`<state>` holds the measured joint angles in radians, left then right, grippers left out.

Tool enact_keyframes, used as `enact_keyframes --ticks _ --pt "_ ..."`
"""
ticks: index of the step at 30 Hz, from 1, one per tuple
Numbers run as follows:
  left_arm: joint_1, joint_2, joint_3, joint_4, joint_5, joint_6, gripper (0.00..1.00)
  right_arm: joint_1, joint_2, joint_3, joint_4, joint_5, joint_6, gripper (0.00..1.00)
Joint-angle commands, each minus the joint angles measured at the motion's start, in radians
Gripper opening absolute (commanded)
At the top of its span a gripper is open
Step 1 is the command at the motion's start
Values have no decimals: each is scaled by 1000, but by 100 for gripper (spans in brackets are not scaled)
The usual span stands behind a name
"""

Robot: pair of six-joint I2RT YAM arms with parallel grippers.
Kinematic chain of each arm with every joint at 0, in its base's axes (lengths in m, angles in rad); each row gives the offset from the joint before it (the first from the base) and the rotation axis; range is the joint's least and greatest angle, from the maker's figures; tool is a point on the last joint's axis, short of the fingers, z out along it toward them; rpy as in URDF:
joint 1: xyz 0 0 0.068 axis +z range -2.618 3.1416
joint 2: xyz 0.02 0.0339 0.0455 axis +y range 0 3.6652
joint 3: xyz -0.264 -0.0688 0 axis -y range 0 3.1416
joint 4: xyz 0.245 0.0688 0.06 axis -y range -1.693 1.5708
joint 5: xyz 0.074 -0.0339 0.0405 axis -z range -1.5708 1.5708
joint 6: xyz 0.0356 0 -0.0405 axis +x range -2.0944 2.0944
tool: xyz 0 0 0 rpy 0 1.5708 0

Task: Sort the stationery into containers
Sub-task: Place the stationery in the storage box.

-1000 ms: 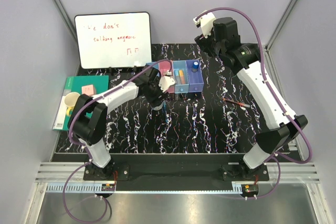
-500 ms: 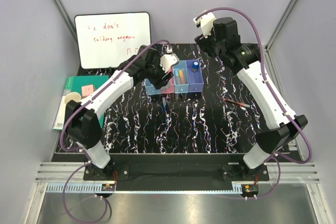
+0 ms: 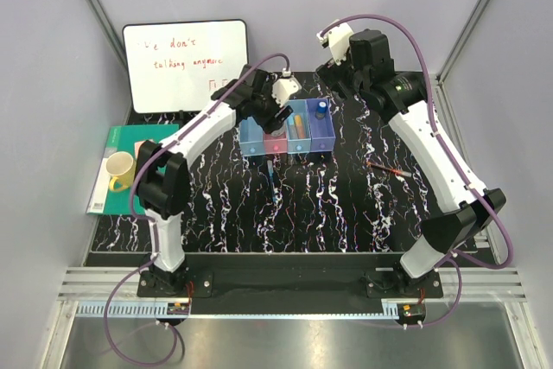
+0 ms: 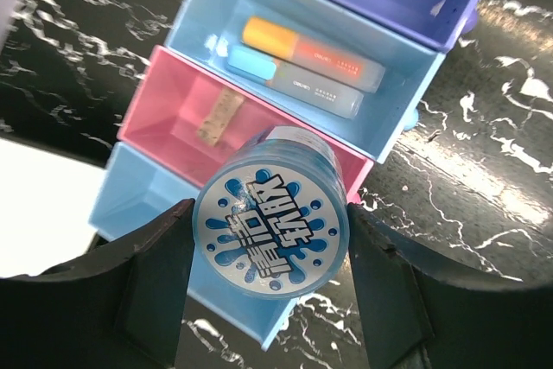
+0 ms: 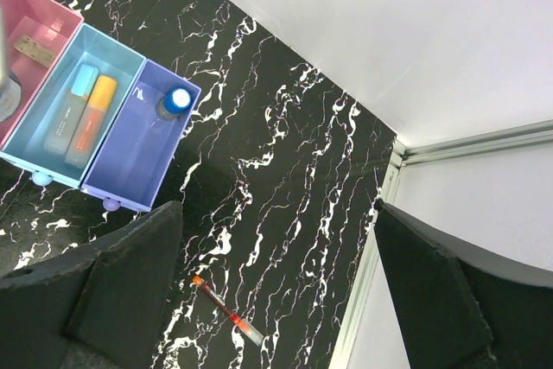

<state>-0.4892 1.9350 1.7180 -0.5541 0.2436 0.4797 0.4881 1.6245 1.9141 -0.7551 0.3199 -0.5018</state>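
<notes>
Tape roll [image 4: 270, 224] is up in the air, printed face toward the wrist camera, clamped in the left pincer [image 4: 272, 252] with a finger pressed on either side of its rim, and it hangs right above the containers [image 3: 321, 140] at the far middle of the bench [image 3: 346, 205], so we are in the carry-and-drop step for this piece. From the left wrist view it sits over the edge where the pink bin [image 4: 173, 127] meets the end light-blue bin [image 4: 143, 200]; which of the two it is meant for I cannot tell. Pink bin holds one small tan piece [image 4: 219, 116], the next light-blue bin [image 4: 216, 2] has two highlighters [image 4: 311, 56] lying side by side, and the purple bin [image 5: 130, 170] has the blue-capped cylinder [image 5: 175, 101] standing in a corner. Right pincer [image 5: 276, 248] is spread wide with nothing in it, hovering high over the far right of the bench. Next move, as I read it: centre the tape roll squarely over one compartment, lower it inside the walls, then part the fingers, because it looks wide against narrow bins and a drop onto a wall could leave it perched or rolling. After that, the orange pen [image 5: 226, 308] on the right and the blue pen [image 3: 273, 181] in front of the bins are waiting on the bench
</notes>
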Motion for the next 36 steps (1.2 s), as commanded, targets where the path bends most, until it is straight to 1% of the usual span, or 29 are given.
enact_keyframes --ticks 1,11,14,17,20,32,33,34,35,36 --pt "3 38 57 85 17 14 0 0 -31 -3 -3 -10 -3 100" --pt "8 117 74 125 -1 30 0 -2 -15 8 -1 -4 2 100" --pt "8 131 69 123 5 33 0 -5 -18 -29 2 15 -7 100" --pt "8 136 51 123 14 39 0 -9 -34 -134 3 15 -4 100" --pt "8 143 37 123 11 46 0 -9 -55 -176 3 8 3 100" --pt "1 185 22 122 19 54 0 -13 -43 -151 5 8 9 100" --pt "1 186 17 122 17 57 2 -11 -43 -152 5 8 9 100" --pt "1 189 15 122 16 56 7 -13 -44 -153 5 10 8 100" --pt "1 191 12 122 13 57 17 -13 -48 -158 5 10 9 100" --pt "1 190 12 122 11 56 34 -11 -48 -161 5 11 8 100"
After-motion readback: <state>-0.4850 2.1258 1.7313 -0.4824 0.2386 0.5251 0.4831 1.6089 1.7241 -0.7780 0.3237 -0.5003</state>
